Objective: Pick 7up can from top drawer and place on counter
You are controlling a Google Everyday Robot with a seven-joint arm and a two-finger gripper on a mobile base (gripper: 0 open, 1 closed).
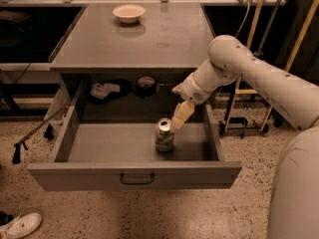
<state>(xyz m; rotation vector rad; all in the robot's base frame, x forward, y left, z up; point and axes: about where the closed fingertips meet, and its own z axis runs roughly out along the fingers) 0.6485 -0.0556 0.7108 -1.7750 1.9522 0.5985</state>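
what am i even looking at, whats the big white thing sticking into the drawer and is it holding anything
This is one camera picture, taken from in front and above. The big white thing is a robot arm reaching in from the right. At its tip is the cream gripper, the part that grasps. It is down in the pulled-out wide grey metal top drawer, right beside the top of a small silver-topped drink can. The can stands upright on the drawer floor, not lifted. On the flat grey counter above, a shallow cream bowl sits near the back edge.

High frontal downward view, fingers [180, 116] over top drawer [134, 176]
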